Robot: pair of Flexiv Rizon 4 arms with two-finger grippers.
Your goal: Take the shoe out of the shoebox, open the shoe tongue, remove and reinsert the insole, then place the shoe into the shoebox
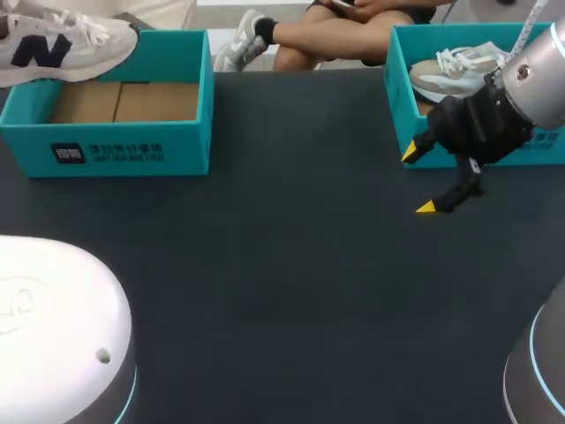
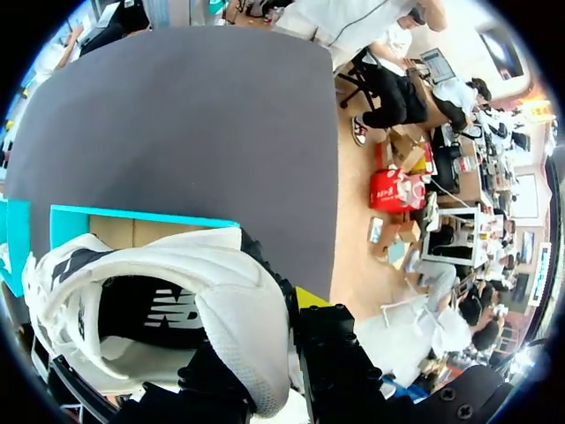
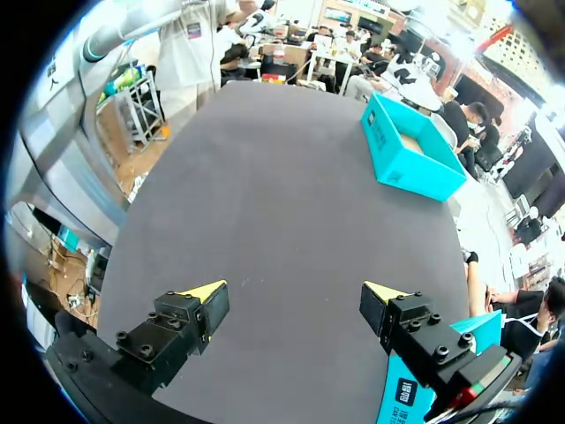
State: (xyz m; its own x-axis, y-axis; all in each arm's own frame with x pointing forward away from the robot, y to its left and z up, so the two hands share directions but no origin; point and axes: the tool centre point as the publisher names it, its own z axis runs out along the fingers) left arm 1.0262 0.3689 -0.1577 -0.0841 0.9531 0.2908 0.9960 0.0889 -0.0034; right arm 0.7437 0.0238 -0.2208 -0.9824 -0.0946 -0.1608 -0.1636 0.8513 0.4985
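Over toward 10 o'clock on the dark table (image 1: 291, 265), as the head view shows it, stands the left shoebox (image 1: 132, 150), teal, open-topped, with a brown cardboard floor. The shoe (image 1: 62, 44), white with a dark letter on its side, sits over that box's far corner at about 11 o'clock, its sole crossing the back rim rather than lying on the floor inside.

From the left wrist, the shoe (image 2: 221, 274) fills the space at the left gripper (image 2: 265, 349), opening toward the camera, so the dark insole with its white mark shows inside. The gripper is closed on the shoe's white side wall: one black finger with a yellow tip (image 2: 309, 297) presses the outside, and the other finger's black body lies against the inner side, its tip hidden by the shoe. Past the shoe, the left shoebox (image 2: 141, 216) shows its teal rim and cardboard floor.

Toward 1 o'clock in the head view stands the right shoebox (image 1: 402, 97), also teal, holding a second shoe (image 1: 450, 71), pale with white laces. Just in front of its near wall, at roughly 2 o'clock, hangs the right gripper (image 1: 418, 181), its fingers spread wide and holding nothing.

The right wrist view confirms this: the right gripper (image 3: 294, 291) has both yellow tips well apart with only bare table between them. The right shoebox (image 3: 410, 393) lies just beside one finger, and the left shoebox (image 3: 406, 150) stands well ahead across the table.
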